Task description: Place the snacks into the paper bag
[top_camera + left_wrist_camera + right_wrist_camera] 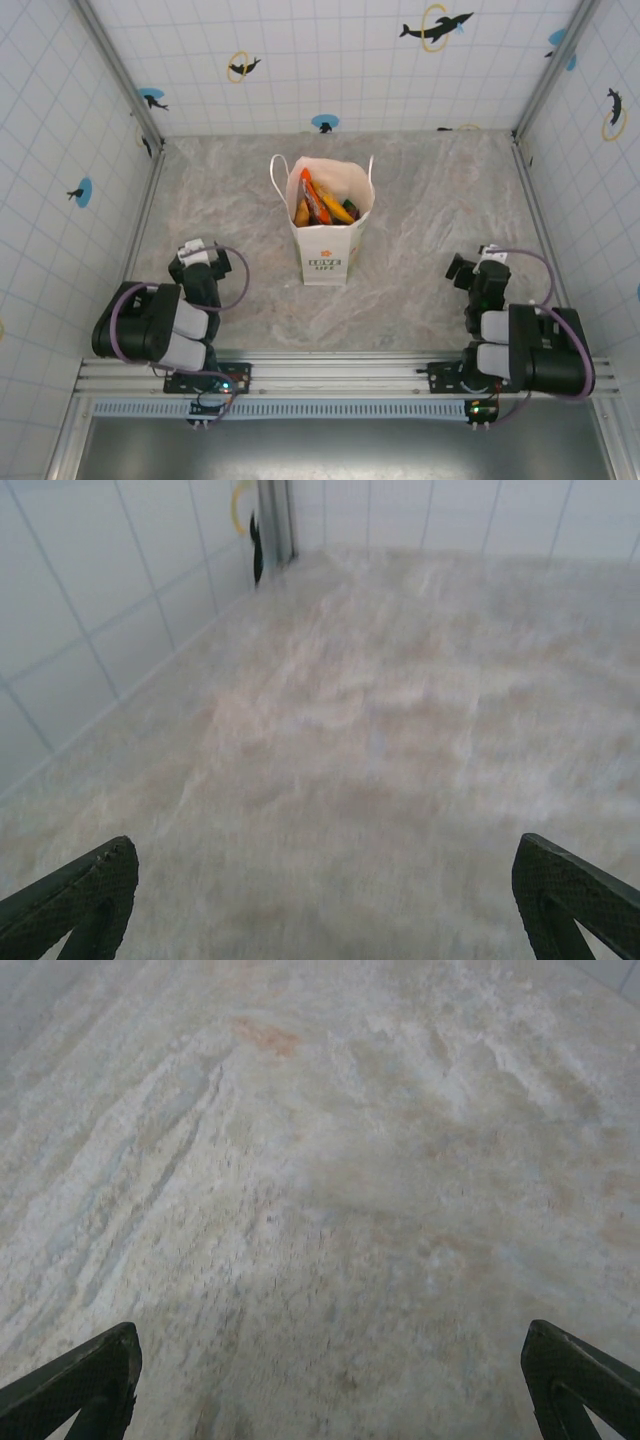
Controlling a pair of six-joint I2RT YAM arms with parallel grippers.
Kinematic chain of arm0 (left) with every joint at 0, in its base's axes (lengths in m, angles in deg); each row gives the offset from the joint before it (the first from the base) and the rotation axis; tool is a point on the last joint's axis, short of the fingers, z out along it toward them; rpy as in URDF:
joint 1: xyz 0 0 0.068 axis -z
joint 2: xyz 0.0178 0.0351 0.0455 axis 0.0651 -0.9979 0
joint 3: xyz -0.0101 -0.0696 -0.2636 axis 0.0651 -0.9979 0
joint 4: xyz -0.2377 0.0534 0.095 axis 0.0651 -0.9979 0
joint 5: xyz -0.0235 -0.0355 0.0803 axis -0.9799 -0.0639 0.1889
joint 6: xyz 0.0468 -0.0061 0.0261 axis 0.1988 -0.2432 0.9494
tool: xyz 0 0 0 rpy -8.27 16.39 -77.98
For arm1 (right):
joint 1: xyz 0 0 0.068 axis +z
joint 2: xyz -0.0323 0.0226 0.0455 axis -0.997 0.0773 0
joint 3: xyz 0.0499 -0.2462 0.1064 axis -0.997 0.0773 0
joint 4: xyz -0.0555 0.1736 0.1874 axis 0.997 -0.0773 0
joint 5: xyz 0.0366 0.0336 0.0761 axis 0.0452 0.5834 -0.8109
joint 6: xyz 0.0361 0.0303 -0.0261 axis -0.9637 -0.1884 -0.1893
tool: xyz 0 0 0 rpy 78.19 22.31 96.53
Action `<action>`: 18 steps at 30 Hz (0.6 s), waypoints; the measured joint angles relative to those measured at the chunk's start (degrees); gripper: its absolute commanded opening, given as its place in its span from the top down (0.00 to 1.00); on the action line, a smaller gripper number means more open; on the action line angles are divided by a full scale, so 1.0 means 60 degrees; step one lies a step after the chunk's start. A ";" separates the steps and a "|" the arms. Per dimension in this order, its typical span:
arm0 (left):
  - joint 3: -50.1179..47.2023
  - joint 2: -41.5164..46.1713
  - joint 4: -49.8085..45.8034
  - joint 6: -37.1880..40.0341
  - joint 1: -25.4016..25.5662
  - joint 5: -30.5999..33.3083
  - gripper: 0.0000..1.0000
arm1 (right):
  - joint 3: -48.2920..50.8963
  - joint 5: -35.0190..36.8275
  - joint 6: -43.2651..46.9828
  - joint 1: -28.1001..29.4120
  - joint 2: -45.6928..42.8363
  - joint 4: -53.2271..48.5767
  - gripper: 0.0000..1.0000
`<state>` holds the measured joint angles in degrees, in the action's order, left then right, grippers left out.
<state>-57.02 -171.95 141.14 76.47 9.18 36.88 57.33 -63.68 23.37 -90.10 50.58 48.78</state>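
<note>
The white paper bag [327, 240] stands upright at the middle of the table, mouth open, with an orange-green logo on its front. Several snacks [320, 202], orange, yellow and red, lie inside it. My left gripper [197, 252] is folded back near the front left, well apart from the bag. My right gripper [485, 262] is folded back at the front right, also apart from it. In the left wrist view the gripper [325, 880] stands open over bare tabletop. In the right wrist view the gripper [330, 1365] is open too, nothing between its fingers.
Tiled walls with dolphin stickers [436, 26] close in the marbled table [420, 210] on three sides. A metal rail [330, 375] carrying both arm bases runs along the near edge. A wall corner post [275, 525] stands far ahead in the left wrist view.
</note>
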 measured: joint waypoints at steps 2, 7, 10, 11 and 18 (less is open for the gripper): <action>0.0018 -0.0590 0.1082 0.0062 -0.0109 -0.0248 0.02 | -0.0029 -0.0408 -0.0066 -0.0208 0.0452 0.0484 0.00; 0.0000 -0.0452 0.0860 -0.0219 -0.0528 -0.0499 0.02 | -0.0018 -0.1300 0.0040 0.0018 0.1421 0.1683 0.00; -0.0004 -0.0437 0.0554 -0.0393 -0.0845 -0.0601 0.02 | 0.0022 -0.1217 0.0408 0.0641 0.1978 0.3184 0.00; -0.0004 -0.0426 0.0514 -0.0401 -0.0852 -0.0637 0.02 | 0.0022 -0.1111 0.0525 0.0827 0.2160 0.3581 0.00; -0.0004 -0.0419 0.0197 -0.0397 -0.0845 -0.0750 0.02 | 0.0033 -0.0415 0.0772 0.1082 0.2167 0.3712 0.00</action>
<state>-57.04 -174.46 142.32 74.08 4.11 32.37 57.52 -66.18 28.01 -83.61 63.58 71.06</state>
